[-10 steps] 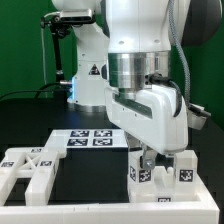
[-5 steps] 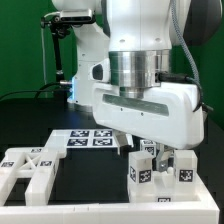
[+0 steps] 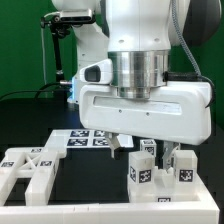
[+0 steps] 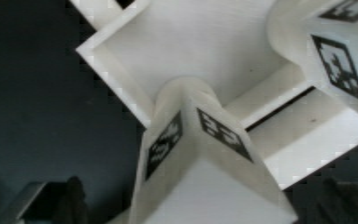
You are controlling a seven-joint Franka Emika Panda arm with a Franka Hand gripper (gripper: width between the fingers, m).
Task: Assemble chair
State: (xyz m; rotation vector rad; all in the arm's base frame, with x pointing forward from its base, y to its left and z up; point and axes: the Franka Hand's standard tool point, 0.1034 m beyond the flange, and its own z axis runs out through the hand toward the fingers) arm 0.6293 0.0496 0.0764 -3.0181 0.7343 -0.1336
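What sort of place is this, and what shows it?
Probably a robotics lab bench: a big white robot arm above a black tabletop, a flat white marker board, and small white tagged plastic chair pieces.

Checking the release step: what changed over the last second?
The gripper opened and turned at the wrist until it sat broadside to the exterior view, apparently letting go of the upright chair post between its jaws. The post itself, the slotted pieces and the marker board stayed put.
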